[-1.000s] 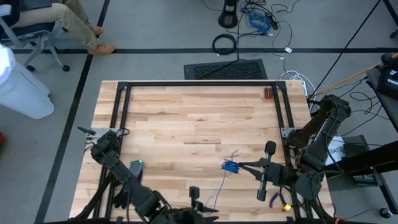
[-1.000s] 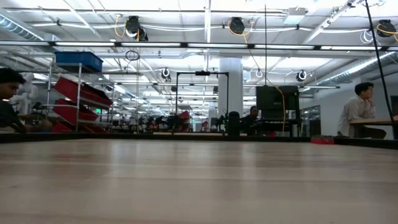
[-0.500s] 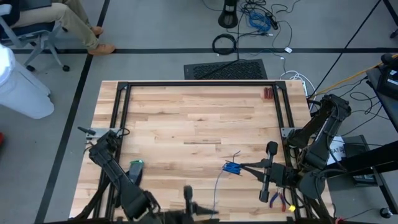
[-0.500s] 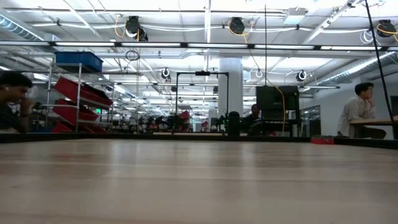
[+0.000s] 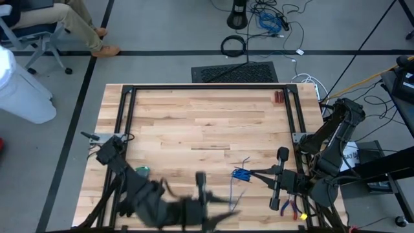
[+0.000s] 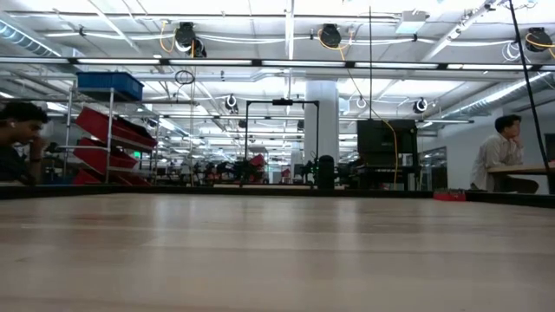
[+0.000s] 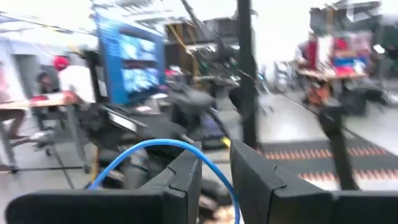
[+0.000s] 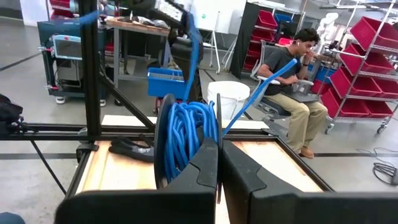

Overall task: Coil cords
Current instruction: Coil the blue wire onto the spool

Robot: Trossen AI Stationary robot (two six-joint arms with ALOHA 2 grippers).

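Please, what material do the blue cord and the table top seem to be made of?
Blue cord: probably wire in a smooth plastic sheath; it looks glossy and bends into tight loops. The right end effector is shut on it.
Table top: apparently pale wood, made of joined planks; grain and seams show, with a matte finish.

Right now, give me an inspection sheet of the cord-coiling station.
Surface: wooden table inside a black frame.
Job's things: blue cord bundled near the table's right front; its tail runs toward the left gripper.
Clutter: red-handled pliers at the right front edge; black glove at the table's left edge.
Grippers: right gripper shut on the bundle; left gripper holds the tail between its fingers.
Cables: black cable ring and loose wires on the floor beyond the table.
Surroundings: seated person, red bin shelves.
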